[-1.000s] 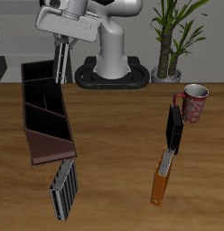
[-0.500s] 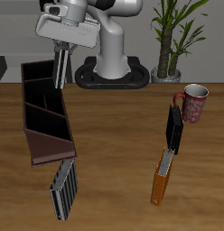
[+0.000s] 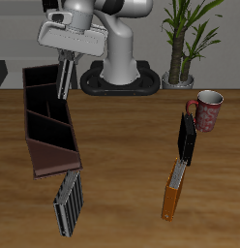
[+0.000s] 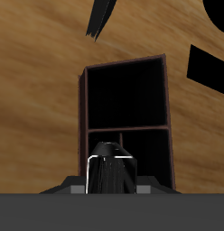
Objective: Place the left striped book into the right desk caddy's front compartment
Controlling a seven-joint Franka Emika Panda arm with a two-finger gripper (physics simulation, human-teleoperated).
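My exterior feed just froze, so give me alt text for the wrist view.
A slim striped book is held upright in the tool, directly over a dark desk caddy on the wooden table. Two of the caddy's open sections show beyond the book, both looking black inside.
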